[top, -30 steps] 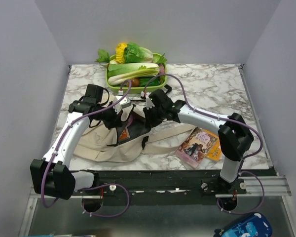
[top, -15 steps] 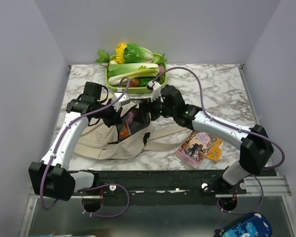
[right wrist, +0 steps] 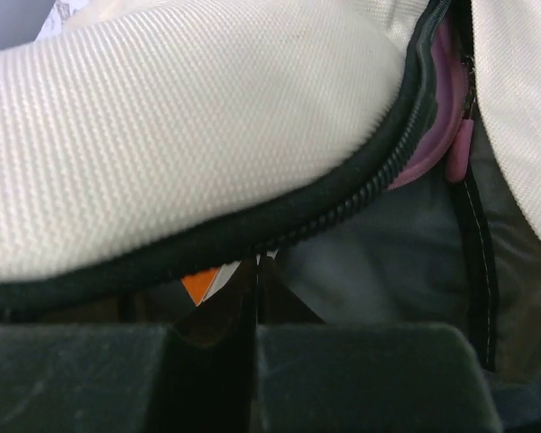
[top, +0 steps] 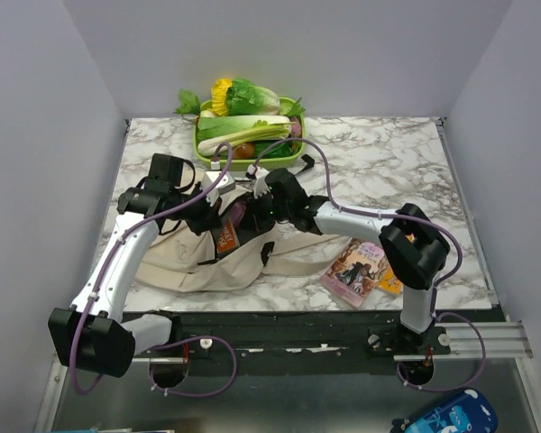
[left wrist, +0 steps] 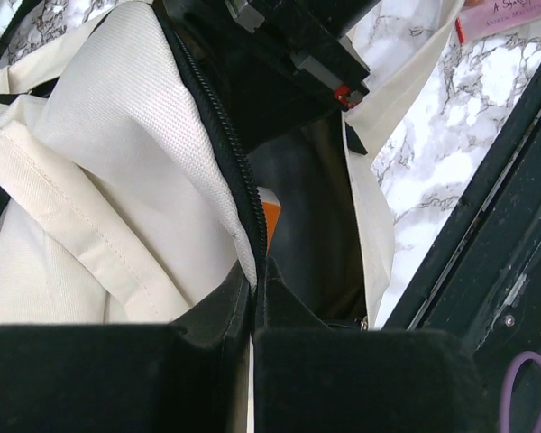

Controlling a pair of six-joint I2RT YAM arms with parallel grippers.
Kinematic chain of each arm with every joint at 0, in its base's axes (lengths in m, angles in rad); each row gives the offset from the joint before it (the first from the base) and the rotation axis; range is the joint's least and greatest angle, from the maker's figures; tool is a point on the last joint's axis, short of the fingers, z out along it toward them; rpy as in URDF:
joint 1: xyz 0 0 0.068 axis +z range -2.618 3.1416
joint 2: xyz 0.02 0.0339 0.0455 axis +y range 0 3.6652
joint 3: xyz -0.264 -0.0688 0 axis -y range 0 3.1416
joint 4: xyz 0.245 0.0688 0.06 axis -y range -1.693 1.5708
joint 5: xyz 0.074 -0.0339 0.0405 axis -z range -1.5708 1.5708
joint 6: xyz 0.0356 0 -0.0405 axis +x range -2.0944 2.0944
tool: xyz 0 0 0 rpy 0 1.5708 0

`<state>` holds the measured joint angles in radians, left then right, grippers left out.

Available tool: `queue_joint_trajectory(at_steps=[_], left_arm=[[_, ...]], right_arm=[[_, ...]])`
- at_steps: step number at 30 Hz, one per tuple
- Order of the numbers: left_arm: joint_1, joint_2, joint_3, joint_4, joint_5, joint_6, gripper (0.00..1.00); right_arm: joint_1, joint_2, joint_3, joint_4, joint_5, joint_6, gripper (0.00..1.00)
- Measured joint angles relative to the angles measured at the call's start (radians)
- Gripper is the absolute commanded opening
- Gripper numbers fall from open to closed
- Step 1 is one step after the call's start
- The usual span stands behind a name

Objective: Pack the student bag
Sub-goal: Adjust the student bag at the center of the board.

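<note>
Marble bench (top: 388, 153), grey walls (top: 343, 54); left fingers (left wrist: 117, 379) pinch the zip rim of the student bag (top: 185, 262), right fingers (right wrist: 117, 379) pressed together at its mouth; right arm (top: 352, 216) has folded inward

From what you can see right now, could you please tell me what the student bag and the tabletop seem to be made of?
The student bag looks like matte cream canvas: a coarse woven texture shows in the right wrist view. Its zipper is black and toothed, plastic or coated metal, I cannot tell. The tabletop is white with grey veins, marble or a marble-look laminate.
</note>
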<state>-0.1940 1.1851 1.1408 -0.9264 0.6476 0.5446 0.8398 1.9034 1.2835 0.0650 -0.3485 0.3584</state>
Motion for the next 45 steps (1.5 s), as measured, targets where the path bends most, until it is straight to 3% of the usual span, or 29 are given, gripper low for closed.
queue_joint_trajectory(at_steps=[6, 16, 26, 27, 28, 30, 31, 32, 35, 42, 45], left_arm=[[0.0, -0.005, -0.012, 0.006, 0.001, -0.004, 0.04], [0.0, -0.005, -0.017, 0.013, 0.001, -0.016, 0.04], [0.0, 0.005, -0.02, 0.015, 0.0, -0.014, 0.04], [0.0, 0.008, -0.02, 0.017, 0.0, -0.014, 0.04], [0.0, 0.011, -0.02, 0.02, 0.0, -0.014, 0.04], [0.0, 0.014, -0.02, 0.023, 0.0, -0.014, 0.04], [0.0, 0.014, -0.02, 0.024, 0.0, -0.014, 0.04], [0.0, 0.014, -0.02, 0.027, 0.0, -0.013, 0.04], [-0.004, 0.014, -0.024, 0.049, 0.002, -0.009, 0.04], [-0.01, 0.014, -0.04, 0.082, 0.024, -0.011, 0.04], [-0.019, 0.014, -0.046, 0.096, 0.047, -0.013, 0.04]], right_arm=[[0.013, 0.023, 0.002, 0.041, 0.072, 0.027, 0.11], [0.067, 0.195, 0.163, 0.035, 0.18, 0.014, 0.1], [0.113, 0.05, -0.067, 0.137, -0.022, -0.051, 0.11], [0.113, 0.045, -0.071, 0.144, -0.044, -0.056, 0.13], [0.113, 0.041, -0.075, 0.15, -0.065, -0.063, 0.31], [0.113, 0.027, -0.086, 0.15, -0.076, -0.077, 0.54], [0.113, 0.013, -0.101, 0.15, -0.061, -0.076, 0.84], [0.106, -0.018, -0.129, 0.151, -0.036, -0.087, 1.0], [0.06, -0.161, -0.242, 0.163, 0.022, -0.044, 1.0], [-0.371, -0.417, -0.463, 0.201, -0.038, 0.206, 1.0], [-0.445, -0.514, -0.57, 0.159, -0.031, 0.231, 1.0]])
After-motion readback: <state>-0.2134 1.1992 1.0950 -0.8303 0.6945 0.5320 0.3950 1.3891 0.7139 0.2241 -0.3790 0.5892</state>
